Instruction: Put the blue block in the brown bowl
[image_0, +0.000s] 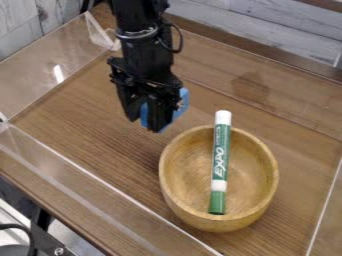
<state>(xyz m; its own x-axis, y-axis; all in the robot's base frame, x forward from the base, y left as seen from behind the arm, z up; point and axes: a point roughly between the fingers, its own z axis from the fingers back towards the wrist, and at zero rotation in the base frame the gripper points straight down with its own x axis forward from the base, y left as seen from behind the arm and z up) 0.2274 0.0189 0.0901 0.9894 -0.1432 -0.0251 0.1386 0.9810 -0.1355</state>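
Note:
My black gripper points straight down and is shut on the blue block, which shows bright blue between the fingers and hangs clear above the wooden table. The brown bowl, wide and of light wood, sits just to the right of and nearer the camera than the gripper. Across the bowl's middle lies a green-and-white marker, its white cap resting on the far rim. The block's lower part is partly hidden by the fingers.
A clear plastic wall rings the brown wooden table, with its near edge running along the lower left. A grey plank wall stands behind at the upper right.

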